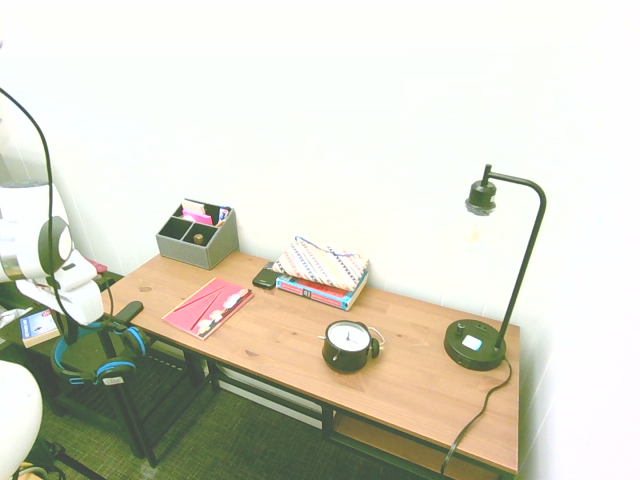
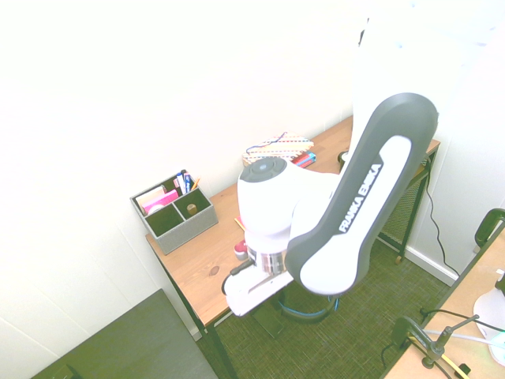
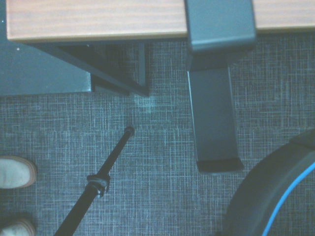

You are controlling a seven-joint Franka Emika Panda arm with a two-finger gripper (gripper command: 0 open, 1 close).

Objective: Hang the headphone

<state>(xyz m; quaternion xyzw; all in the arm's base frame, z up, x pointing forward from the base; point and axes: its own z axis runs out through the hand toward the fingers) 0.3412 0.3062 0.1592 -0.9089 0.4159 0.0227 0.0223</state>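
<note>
Closest to me in the second exterior view is the Franka arm (image 2: 379, 189), smooth white shell with a matte grey side, its rounded elbow covering part of the desk. My gripper (image 1: 75, 325) is clenched on the headphone (image 3: 266, 189), which hangs beneath it off the desk's end – a curved, padded black band with a bright blue stripe. Just beside it, in the wrist view, the black headphone hanger (image 3: 214, 118) grips the desk edge, flat and squared, its arm ending in a small lip.

The desk (image 1: 270, 345) has a brown wood-grain top on a dark frame, against a pale wall (image 1: 330, 120). On it I see a grey compartment organizer (image 1: 212, 252), a pink-red notebook (image 1: 200, 318), a black phone (image 1: 266, 279), and a zigzag-patterned pouch (image 1: 322, 264) lying on books (image 1: 318, 292). The round black alarm clock (image 1: 346, 350) sits near the front edge, the black desk lamp (image 1: 475, 350) at the far end. Woven grey carpet (image 3: 157, 196) spreads below.

For moving, I have a gap between headband and hanger – narrow in the wrist view – with the desk edge running close behind the hanger.
</note>
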